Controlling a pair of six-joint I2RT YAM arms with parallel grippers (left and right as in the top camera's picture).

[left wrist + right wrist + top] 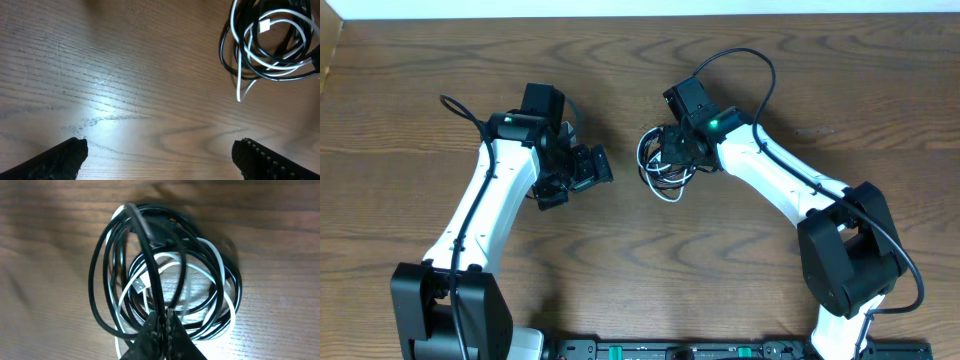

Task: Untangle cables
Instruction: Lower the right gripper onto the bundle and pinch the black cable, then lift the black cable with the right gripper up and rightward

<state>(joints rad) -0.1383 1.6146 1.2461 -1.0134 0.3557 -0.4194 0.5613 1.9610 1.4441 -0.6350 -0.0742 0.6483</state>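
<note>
On the wooden tabletop (620, 250), the cables (150, 267) sat balled near the middle, a touch toward the far edge. The right gripper (161, 325) was pinched together on a black strand. The left gripper (160, 152) gaped wide, empty, just beside them. The risk was that tugging one loop could cinch the knot or let the strand slip free.

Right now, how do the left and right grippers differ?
The left gripper is wide open and empty; the right gripper is shut, pinching a black strand of the cables. The left one is over bare table beside them; the right one is on them. Both face the table.
</note>
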